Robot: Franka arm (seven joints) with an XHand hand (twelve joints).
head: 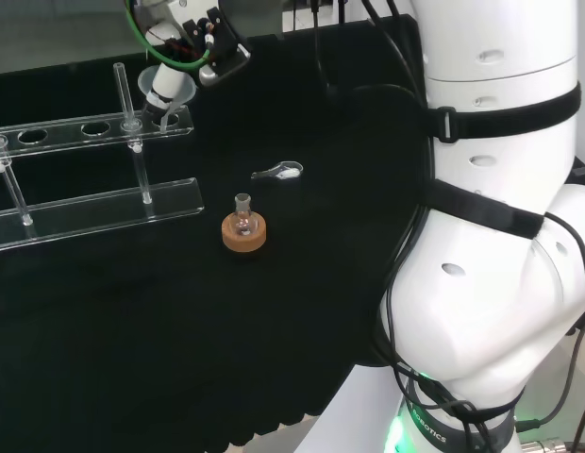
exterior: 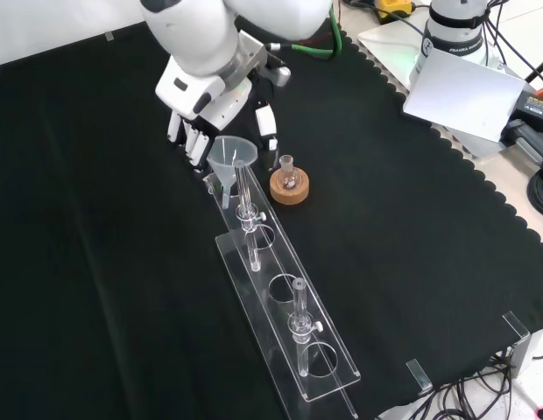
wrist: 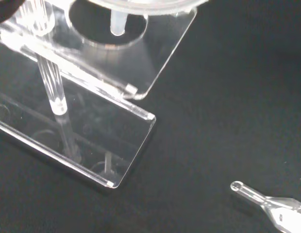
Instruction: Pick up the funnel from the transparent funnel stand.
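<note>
Black cloth covers the bench, and on it a clear two-tier funnel stand (exterior: 285,328) runs lengthwise, with a clear cone-shaped funnel (exterior: 232,154) raised above the end hole of its upper shelf, stem hanging down. Reaching down just behind that end, the black and white hand (exterior: 194,131) has its fingers beside the funnel's rim; whether they grip it cannot be told. Near the same end stand a small glass flask on a cork ring (exterior: 289,185) and a clear spoon-like piece (head: 278,171).

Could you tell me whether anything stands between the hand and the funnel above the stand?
Nothing visible does. In the front view the hand is right behind the funnel, which is raised above the end hole of the transparent stand. The flask on its cork ring stands off to one side.
</note>
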